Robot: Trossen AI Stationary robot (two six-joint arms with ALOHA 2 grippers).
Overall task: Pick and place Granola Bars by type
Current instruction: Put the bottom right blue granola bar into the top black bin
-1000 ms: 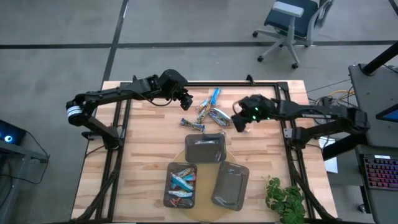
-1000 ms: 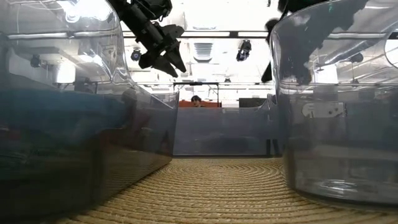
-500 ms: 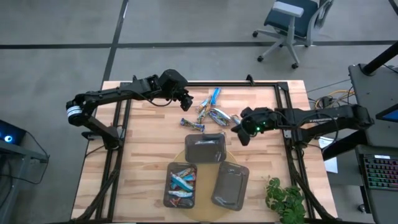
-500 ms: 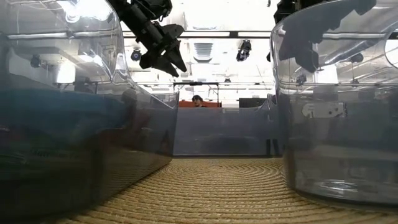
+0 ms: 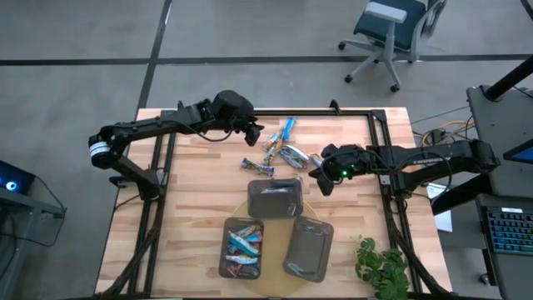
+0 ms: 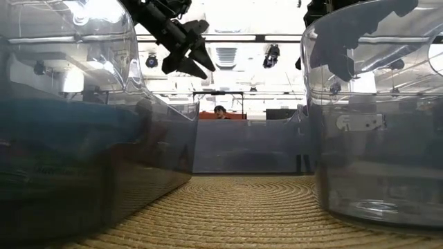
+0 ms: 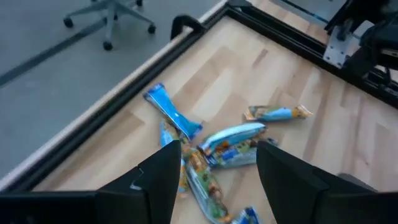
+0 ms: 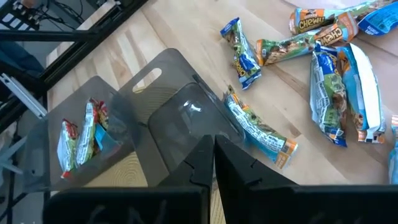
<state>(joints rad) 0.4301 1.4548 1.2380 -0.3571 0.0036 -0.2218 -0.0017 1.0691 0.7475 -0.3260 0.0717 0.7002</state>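
Right hand has shifted, fingers shut and empty, beside the near empty tray, by a stray bar. Farther back, left hand hangs half-open over the loose Granola Bars on the counter, apparently choosing one.

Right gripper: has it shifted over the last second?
Yes. In the high view the right gripper, shut, has moved from beside the loose bars toward the near table edge, now next to the top tray.
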